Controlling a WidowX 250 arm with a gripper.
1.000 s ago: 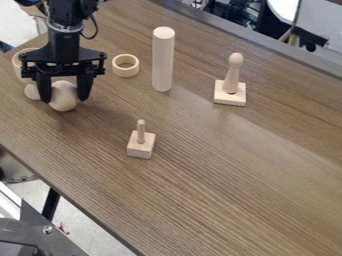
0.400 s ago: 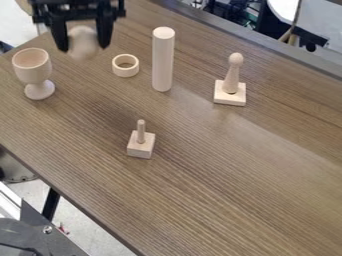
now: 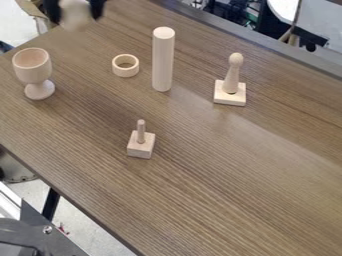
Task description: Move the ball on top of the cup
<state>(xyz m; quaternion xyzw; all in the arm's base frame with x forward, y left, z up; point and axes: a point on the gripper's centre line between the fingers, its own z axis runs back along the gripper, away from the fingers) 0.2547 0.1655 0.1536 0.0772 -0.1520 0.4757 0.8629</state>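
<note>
At the top edge, left of centre, my gripper [image 3: 75, 15] is closed around the pale wooden ball [image 3: 75, 14], one black finger on each side of it. The ball hangs in the air, up and to the right of the cup. The wooden cup [image 3: 33, 72], a goblet with a stem and round foot, stands upright near the table's left side. Its mouth faces up and the ball is apart from it.
Right of the cup lies a wooden ring [image 3: 125, 73], then a tall cylinder [image 3: 163, 60] stands upright. A peg on a square base [image 3: 230, 92] is farther right. A small block with a peg [image 3: 141, 145] stands nearer the middle of the table [image 3: 220, 180].
The gripper has lifted the ball from beside the cup toward the top edge, first up and right, then slightly left. The cup has come into full view and stands still.
</note>
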